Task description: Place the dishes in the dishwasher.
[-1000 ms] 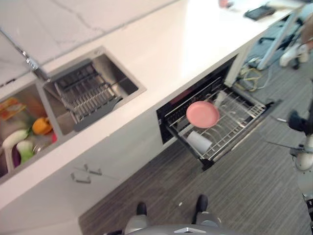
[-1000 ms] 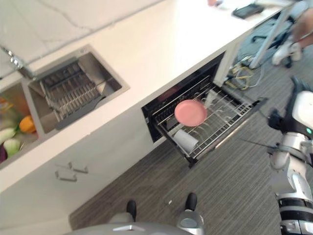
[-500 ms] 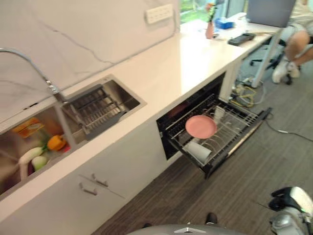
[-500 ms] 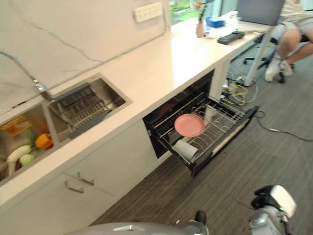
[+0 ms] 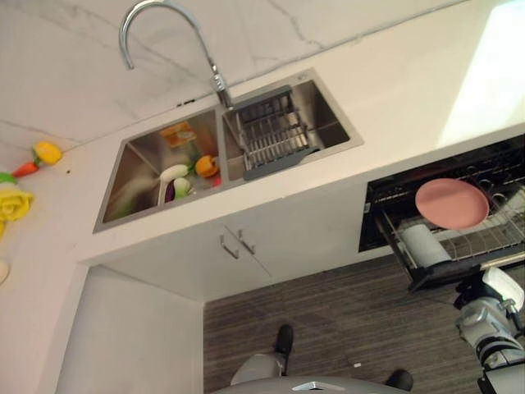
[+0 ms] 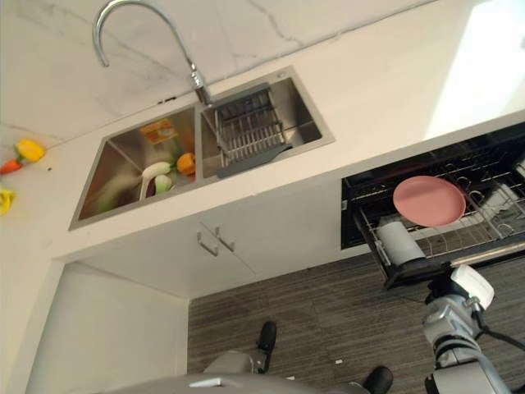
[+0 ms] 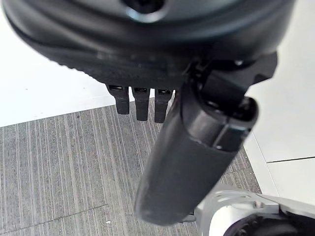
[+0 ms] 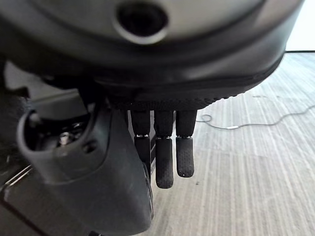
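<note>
Dishwasher (image 5: 459, 215) comes first: it is set under the white countertop (image 5: 410, 90) at the robot's right, and its wire rack (image 6: 484, 234) is pulled out over the grey striped floor (image 5: 328, 320). In the rack a round pink plate (image 5: 452, 203) stands tilted on its edge among the tines, and a white cup (image 5: 425, 245) lies on its side at the rack's near left corner, just beside the plate. Let into the countertop to the left is a steel double sink (image 5: 230, 148) with a curved chrome faucet (image 5: 156, 25) rising behind it; the right basin holds a grey wire dish drainer (image 5: 271, 135), and the left basin holds toy vegetables (image 5: 184, 176), orange, white and green, with a small yellow-and-orange packet (image 5: 176, 133) behind them. More toy produce (image 5: 37, 156) lies on the counter at the far left. Below the sink is a white cabinet door with two slim metal handles (image 5: 234, 244). The left hand (image 7: 162, 83) hangs over the floor with its fingers (image 7: 140, 105) straight and side by side and the thumb (image 7: 192, 157) extended, holding nothing. The right hand (image 8: 147, 123) likewise hangs above the floor, fingers (image 8: 165, 162) curled closed, empty, its ribbed dark pads plain to see.
</note>
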